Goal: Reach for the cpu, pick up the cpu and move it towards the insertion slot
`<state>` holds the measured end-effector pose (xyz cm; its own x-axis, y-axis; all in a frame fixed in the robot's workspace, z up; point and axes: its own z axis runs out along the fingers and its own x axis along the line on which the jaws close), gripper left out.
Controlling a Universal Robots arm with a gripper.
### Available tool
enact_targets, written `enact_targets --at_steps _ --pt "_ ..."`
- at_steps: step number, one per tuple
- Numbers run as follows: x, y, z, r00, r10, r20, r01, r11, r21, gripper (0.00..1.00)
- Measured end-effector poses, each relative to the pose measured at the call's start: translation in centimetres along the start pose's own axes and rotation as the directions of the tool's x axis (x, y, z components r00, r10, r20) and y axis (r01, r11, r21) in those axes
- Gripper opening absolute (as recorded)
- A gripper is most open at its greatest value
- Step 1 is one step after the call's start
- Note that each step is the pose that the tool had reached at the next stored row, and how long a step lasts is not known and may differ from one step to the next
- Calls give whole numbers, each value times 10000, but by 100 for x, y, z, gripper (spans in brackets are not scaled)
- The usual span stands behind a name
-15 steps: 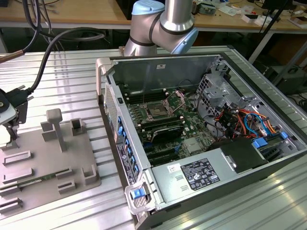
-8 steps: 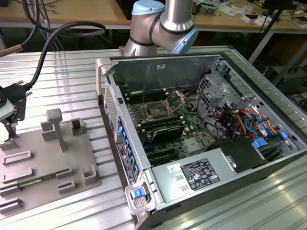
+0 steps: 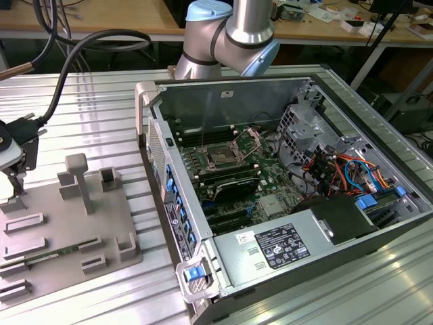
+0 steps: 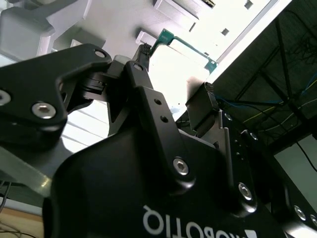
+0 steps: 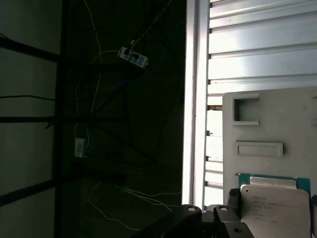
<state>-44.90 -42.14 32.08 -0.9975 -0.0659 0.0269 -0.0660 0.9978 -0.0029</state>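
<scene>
Black gripper (image 4: 176, 69), silver bolt heads (image 4: 43, 110); at its tip the cpu (image 5: 277, 208), silvery-white plate rimmed teal-green, held above a pale grey tray (image 5: 287, 124); past the tray, a ribbed silver table (image 5: 257, 54); well away from the gripper, the insertion slot (image 3: 222, 154), dark centre, silver frame

Silvery green-rimmed cpu (image 5: 277, 206) held above grey tray (image 5: 257, 124)

An open computer case (image 3: 291, 223) fills the centre and right of the frame, with the insertion slot (image 3: 221, 155) on the board inside. A grey tray (image 3: 51, 203) lies at lower left, and the gripper (image 3: 13, 183) hangs at the tray's left edge. The arm's joint (image 3: 233, 34) sits at top centre.
</scene>
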Motion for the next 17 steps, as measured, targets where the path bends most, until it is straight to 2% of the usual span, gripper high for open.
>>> enact_targets --at_steps 3,8,17 --pt "-61 -4 -1 10000 0 -1 0 10000 0 55" --pt "-97 -6 -2 10000 1 0 -1 10000 0 55" --pt "-106 -7 -3 10000 1 -1 -1 10000 0 55"
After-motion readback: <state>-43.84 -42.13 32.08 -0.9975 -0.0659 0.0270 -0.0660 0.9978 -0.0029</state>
